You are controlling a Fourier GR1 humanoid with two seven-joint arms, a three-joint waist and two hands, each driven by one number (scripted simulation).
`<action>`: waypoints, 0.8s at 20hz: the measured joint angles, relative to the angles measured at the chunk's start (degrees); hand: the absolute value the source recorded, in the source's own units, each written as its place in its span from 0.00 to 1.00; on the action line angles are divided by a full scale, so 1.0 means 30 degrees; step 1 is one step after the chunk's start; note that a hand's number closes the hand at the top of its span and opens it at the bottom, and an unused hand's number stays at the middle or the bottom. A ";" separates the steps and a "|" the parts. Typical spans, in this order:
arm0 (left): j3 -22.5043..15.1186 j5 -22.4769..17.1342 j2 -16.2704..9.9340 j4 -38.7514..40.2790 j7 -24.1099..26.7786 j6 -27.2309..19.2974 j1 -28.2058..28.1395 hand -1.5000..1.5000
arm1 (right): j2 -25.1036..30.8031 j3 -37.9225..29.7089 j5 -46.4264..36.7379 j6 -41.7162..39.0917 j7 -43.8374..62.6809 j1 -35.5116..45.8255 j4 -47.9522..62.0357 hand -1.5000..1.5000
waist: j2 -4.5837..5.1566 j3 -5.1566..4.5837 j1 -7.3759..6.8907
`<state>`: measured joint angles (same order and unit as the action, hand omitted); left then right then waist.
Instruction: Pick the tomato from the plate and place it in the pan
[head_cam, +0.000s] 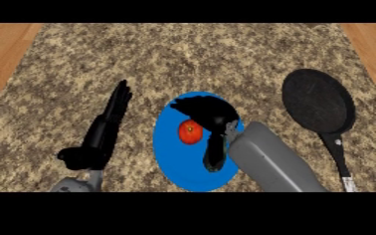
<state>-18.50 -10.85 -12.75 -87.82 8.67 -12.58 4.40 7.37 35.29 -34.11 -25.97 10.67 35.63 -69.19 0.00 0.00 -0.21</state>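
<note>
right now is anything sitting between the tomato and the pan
Nothing loose lies between them. Only the robot's own right hand and forearm sit over the plate's right side, between the tomato and the pan; past them is bare counter.

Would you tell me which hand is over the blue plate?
The right hand, curled beside the tomato above the plate; the left hand rests open over the counter.

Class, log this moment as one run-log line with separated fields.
stage: reaching | tomato: on blue plate | right hand: curled beside tomato | left hand: open, resting | pan: empty
</note>
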 measured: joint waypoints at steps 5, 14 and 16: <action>0.0535 0.0328 0.0182 -0.0579 -0.0577 0.0494 -0.0139 0.50 | -0.0858 -0.1155 -0.1151 0.0263 -0.0963 0.0008 0.1416 0.00 | -0.0004 0.0000 -0.0029; 0.1358 0.0880 0.0746 -0.0542 -0.0578 0.1416 -0.0375 0.50 | -0.2198 -0.2079 -0.2640 0.1494 -0.2397 0.0062 0.4076 0.00 | -0.0009 0.0000 -0.0072; 0.1412 0.0999 0.0934 -0.0527 -0.0483 0.1551 -0.0516 0.50 | -0.2283 -0.2088 -0.2875 0.1670 -0.2615 0.0063 0.4689 0.00 | -0.0017 0.0003 -0.0086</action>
<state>-14.26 -7.86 -9.95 -89.40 7.22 -7.93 2.86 0.52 29.03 -42.73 -20.96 2.83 35.82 -55.12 -0.05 0.00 -0.46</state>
